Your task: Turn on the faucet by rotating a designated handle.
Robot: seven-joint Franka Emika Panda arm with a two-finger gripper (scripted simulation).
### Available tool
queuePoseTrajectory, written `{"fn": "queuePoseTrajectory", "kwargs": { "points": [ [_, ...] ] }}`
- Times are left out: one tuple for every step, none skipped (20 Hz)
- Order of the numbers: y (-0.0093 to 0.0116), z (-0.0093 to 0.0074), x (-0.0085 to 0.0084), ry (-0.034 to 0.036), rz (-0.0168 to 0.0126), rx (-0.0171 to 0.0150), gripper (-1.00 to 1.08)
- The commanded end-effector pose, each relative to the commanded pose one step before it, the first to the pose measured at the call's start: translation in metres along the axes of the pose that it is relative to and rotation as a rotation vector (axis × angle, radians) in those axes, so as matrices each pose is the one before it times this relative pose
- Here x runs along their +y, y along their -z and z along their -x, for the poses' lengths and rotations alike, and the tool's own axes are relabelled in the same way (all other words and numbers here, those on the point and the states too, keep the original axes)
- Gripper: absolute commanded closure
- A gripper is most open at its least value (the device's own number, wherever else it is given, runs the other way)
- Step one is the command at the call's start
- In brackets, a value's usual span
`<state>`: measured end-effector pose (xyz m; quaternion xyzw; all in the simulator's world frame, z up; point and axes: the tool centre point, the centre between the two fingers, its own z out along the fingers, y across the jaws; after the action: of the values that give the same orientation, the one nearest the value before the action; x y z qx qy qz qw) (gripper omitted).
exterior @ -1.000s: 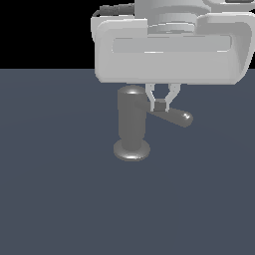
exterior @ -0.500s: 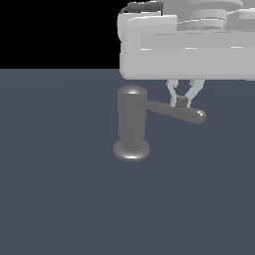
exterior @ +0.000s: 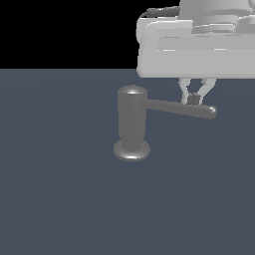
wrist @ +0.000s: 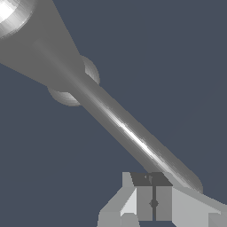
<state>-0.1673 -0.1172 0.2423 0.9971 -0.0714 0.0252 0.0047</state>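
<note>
Where the exterior view looks at the scene, a flat dark blue-grey surface (exterior: 60, 199) fills the lower part of the picture, without any pattern or seam on it; above its far edge the background is plain black, and no wall or furniture can be seen; the surface is evenly lit, with no visible shadow around the base of the faucet

On this surface the faucet (exterior: 132, 124) stands upright, a dull grey cylinder with a domed top and a wider round disc at the foot, near the middle of the exterior view; the handle (exterior: 182, 108) comes out from near the top of the cylinder and points toward the exterior view's right, a little downward, and ends in a rounded tip

Above it hangs the big pale-grey body of the arm, in the upper right of the exterior view; the gripper (exterior: 193, 99) reaches down from it close to the outer end of the handle, not far from the tip; in the wrist view the gripper (wrist: 153, 203) has its two fingers pressed together with only a thin line between the dark pads, so the claw is closed and narrow, and nothing is held between them; the pads sit just beside the rod near its tip, and the handle (wrist: 133, 137) runs past them back to the cylinder; whether the fingers touch the rod I cannot tell
</note>
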Motion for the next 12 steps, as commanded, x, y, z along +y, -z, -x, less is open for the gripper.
{"fn": "queuePoseTrajectory", "kwargs": {
  "points": [
    [-0.00575,-0.00735,0.00347,0.00576,-0.00006,-0.00910,1.08],
    [-0.00055,-0.00258,0.00239,-0.00060,-0.00014,-0.00124,1.08],
    [-0.00047,-0.00255,0.00235,-0.00052,-0.00012,-0.00107,1.08],
    [-0.00054,-0.00258,0.00239,-0.00060,-0.00014,-0.00124,1.08],
    [-0.00054,-0.00258,0.00239,-0.00060,-0.00014,-0.00124,1.08],
    [-0.00047,-0.00255,0.00235,-0.00052,-0.00012,-0.00107,1.08],
    [-0.00054,-0.00257,0.00238,-0.00060,-0.00014,-0.00124,1.08],
    [-0.00054,-0.00257,0.00238,-0.00060,-0.00014,-0.00124,1.08],
    [-0.00047,-0.00254,0.00234,-0.00052,-0.00013,-0.00107,1.08],
    [-0.00054,-0.00257,0.00238,-0.00060,-0.00015,-0.00124,1.08],
    [-0.00047,-0.00254,0.00233,-0.00052,-0.00013,-0.00107,1.08],
    [-0.00054,-0.00256,0.00237,-0.00060,-0.00015,-0.00124,1.08]
  ]
}}
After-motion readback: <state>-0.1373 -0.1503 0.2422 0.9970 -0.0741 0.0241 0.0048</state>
